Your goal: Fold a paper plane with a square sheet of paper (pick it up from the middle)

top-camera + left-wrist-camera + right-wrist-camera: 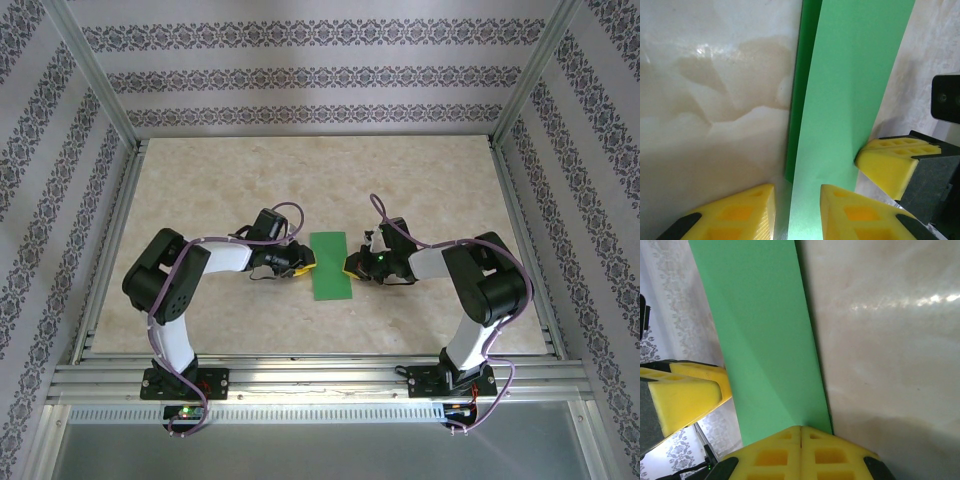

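Paper (330, 265), folded to a strip, lies in the middle of the table (200, 190), left gripper (302, 266) narrowly open astride one edge, right gripper (800, 440) shut against the other; creasing seems in hand, next calling for a press along the fold

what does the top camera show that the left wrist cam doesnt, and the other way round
Top view adds: both arms whole, up from their bases, the patterned walls, and the green sheet as a narrow strip lying between the left end effector and the right end effector.
Left wrist view adds: the sheet is doubled, a darker lower layer peeking out beside the upper one, and the left end effector's yellow fingers stand apart with paper between them.
Shared: the green sheet, the marbled tabletop, both end effectors.
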Controlling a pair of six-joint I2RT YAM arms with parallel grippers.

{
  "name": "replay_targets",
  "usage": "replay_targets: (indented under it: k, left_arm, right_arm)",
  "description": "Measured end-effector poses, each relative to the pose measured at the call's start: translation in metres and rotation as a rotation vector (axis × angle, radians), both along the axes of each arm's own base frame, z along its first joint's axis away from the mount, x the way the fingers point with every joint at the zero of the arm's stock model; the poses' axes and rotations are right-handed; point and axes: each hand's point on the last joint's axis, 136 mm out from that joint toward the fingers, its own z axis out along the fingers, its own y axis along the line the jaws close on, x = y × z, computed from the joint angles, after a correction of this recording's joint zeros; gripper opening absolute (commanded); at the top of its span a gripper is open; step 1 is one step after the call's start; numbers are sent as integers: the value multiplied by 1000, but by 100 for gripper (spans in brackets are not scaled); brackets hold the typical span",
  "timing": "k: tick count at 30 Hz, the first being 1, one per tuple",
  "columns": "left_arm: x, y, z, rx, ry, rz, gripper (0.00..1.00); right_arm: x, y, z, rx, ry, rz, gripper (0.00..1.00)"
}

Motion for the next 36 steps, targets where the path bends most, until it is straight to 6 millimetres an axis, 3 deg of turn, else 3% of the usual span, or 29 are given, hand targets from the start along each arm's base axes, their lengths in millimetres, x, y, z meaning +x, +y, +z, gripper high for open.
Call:
replay_targets:
  k: [13,18,21,26,31,36]
  left_arm:
    - [5,-4,-1,-21,1,21,17]
    - [9,-6,3,-35,-9,27,9]
    - [9,-6,3,-39,-8,33,0]
    - [9,-6,4,-46,-8,40,0]
    - [6,-5,12,-58,-5,55,0]
    - [0,-2,29,-83,-20,65,0]
  right_arm:
    - [0,0,0,0,2,-1,6]
    - [0,0,0,0,2,-1,6]
    - [0,0,0,1,1,-1,9]
    - [-1,-1,5,6,-12,-5,19]
    - [-11,-4,32,-27,-88,15,30]
    - [-31,15,75,-173,-404,185,36]
